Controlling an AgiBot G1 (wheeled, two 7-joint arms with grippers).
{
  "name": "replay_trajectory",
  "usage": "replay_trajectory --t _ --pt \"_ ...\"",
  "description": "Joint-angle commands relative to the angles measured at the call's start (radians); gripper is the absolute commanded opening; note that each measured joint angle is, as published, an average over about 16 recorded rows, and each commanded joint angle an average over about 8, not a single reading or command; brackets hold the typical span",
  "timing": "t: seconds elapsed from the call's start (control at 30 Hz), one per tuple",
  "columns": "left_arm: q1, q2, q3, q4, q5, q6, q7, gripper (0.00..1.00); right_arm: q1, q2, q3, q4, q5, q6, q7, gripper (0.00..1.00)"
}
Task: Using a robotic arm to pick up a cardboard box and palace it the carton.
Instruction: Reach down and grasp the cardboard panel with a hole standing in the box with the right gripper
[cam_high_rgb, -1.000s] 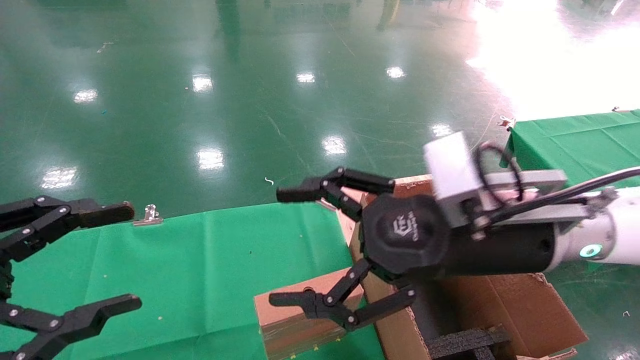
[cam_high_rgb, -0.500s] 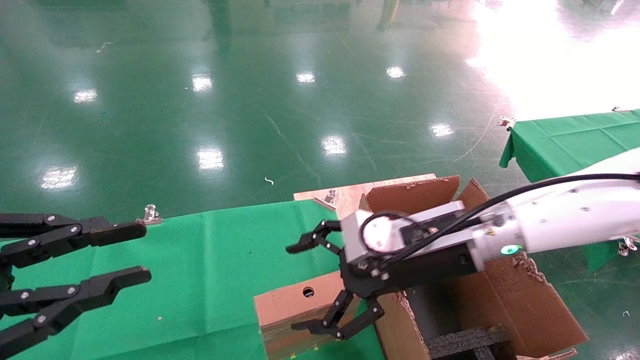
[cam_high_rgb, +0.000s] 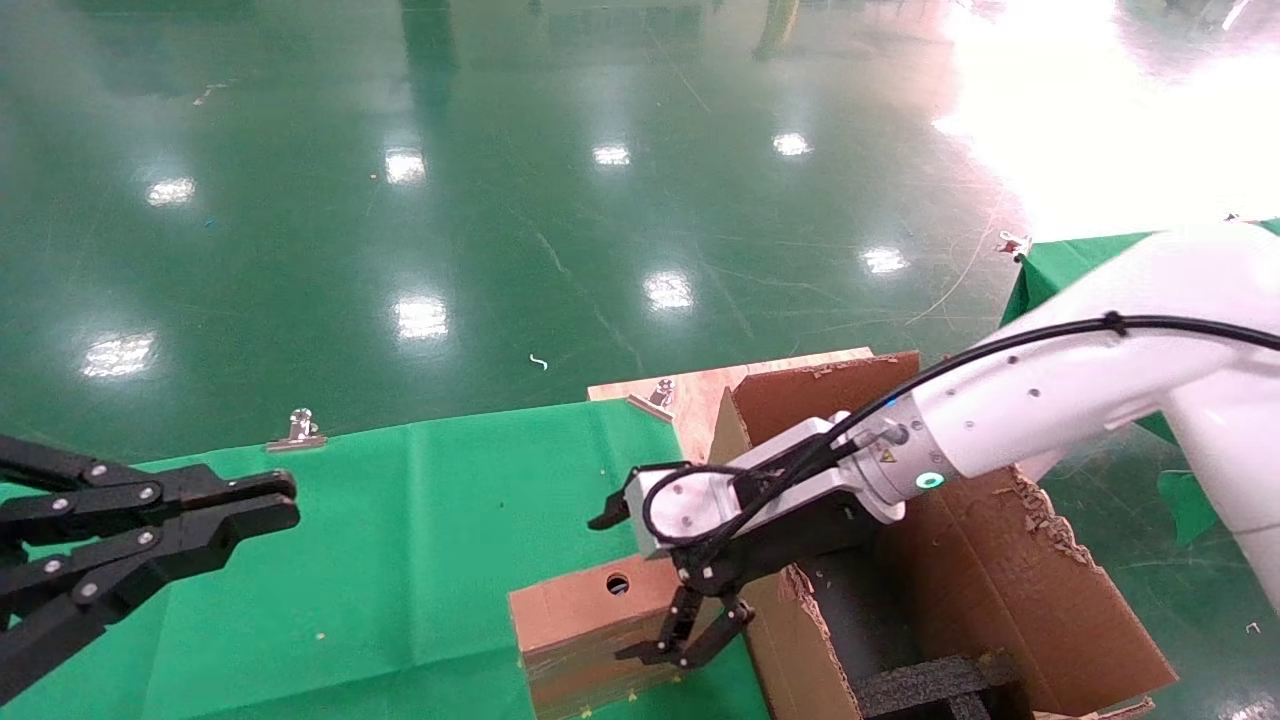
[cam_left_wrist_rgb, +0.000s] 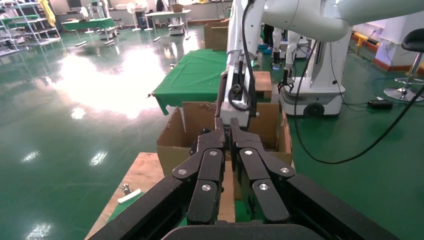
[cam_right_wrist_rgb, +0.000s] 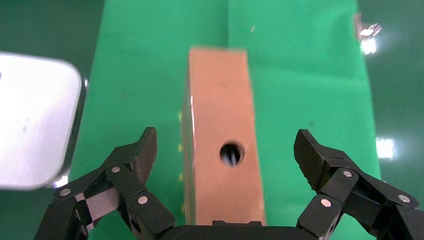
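As head view shows, right claw (cam_right_wrist_rgb: 225, 145) straddles cardboard box (cam_right_wrist_rgb: 222, 135).

Glossy green floor (cam_high_rgb: 500, 220) (lamp reflections), green-clothed table (cam_high_rgb: 400, 560)

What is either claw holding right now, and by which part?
Nothing. The right claw is open, its fingers astride the box without touching it. The left claw is shut on nothing, off to the left above the cloth.

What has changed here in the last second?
The right gripper dropped from high above and now straddles the box, open, not yet holding it. The left gripper closed. The box and the carton stayed put.
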Motion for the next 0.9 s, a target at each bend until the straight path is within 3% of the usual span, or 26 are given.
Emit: replay_trajectory --t 0.03,0.13,0.37,0.4,0.43,0.63,0.7,0.9 --pt "0.000 0.000 0.000 0.000 0.000 0.000 0.000 0.00 0.021 -0.011 -0.024 0.002 -0.033 -0.006 0.003 1.00" --pt "0.000 0.000 0.000 0.000 0.000 0.000 0.000 0.01 0.043 -0.026 -0.062 0.009 -0.065 -0.008 0.003 1.00" --pt "0.000 0.000 0.001 0.000 0.000 0.000 0.000 0.85 0.083 -0.057 -0.134 0.015 -0.109 -0.004 -0.007 1.00" --pt "0.000 0.000 0.001 0.000 0.000 0.000 0.000 0.97 0.087 -0.060 -0.141 0.014 -0.112 -0.004 -0.009 0.94" --pt "0.000 0.000 0.001 0.000 0.000 0.000 0.000 1.00 0.089 -0.063 -0.147 0.014 -0.114 -0.003 -0.011 0.85" --pt "0.000 0.000 0.001 0.000 0.000 0.000 0.000 1.00 0.105 -0.076 -0.176 0.011 -0.129 -0.004 -0.023 0.10" --pt "0.000 0.000 0.001 0.000 0.000 -0.001 0.001 1.00 0.109 -0.078 -0.181 0.010 -0.132 -0.004 -0.025 0.00" --pt "0.000 0.000 0.001 0.000 0.000 -0.001 0.001 1.00 0.106 -0.076 -0.175 0.010 -0.129 -0.004 -0.024 0.00"
